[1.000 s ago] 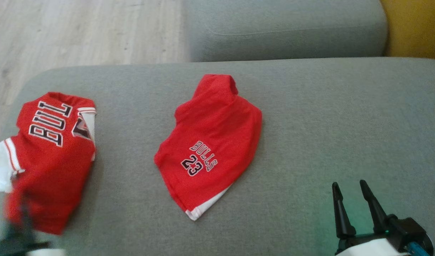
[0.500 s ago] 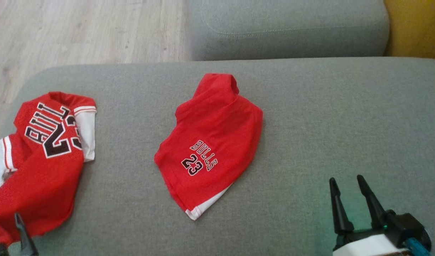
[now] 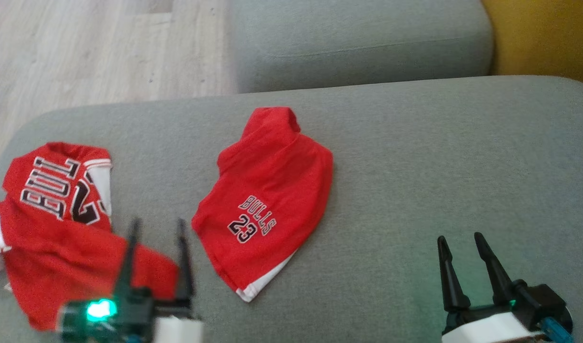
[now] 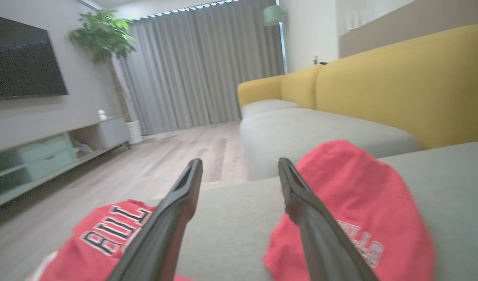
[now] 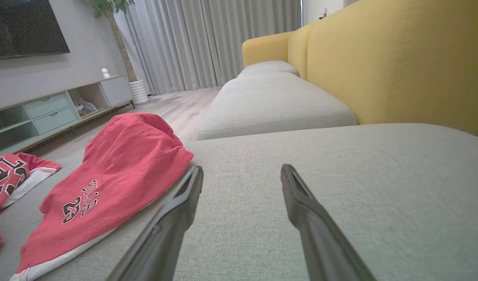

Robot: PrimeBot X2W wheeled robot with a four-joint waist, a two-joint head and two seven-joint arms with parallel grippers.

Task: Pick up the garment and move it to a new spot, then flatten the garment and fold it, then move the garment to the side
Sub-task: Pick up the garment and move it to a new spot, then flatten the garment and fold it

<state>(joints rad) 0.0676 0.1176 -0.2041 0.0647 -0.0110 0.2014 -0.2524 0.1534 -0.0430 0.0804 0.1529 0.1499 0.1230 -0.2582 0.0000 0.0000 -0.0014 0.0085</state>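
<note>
L fingers [image 3: 184,257] and R fingers [image 3: 448,271] both spread, empty; jersey [image 3: 58,228] at sofa's [image 3: 415,166] left edge looks light, limp, prob slippery, so I'd pinch its white-trimmed edge.

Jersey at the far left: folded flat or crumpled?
Crumpled: the jersey lies bunched on the sofa, its number partly covered by a fold.

Grey sofa seat [image 3: 415,166] w/ yellow backrest [image 5: 399,58] behind. Wood floor [image 3: 82,47] beyond. Wall-mounted TV [image 4: 20,62] above low cabinet [image 4: 47,156] w/ pale-green drawers; small white object [image 5: 105,73] on cabinet top. Potted plant [image 4: 102,35] just beside grey curtains [image 4: 204,62].
</note>
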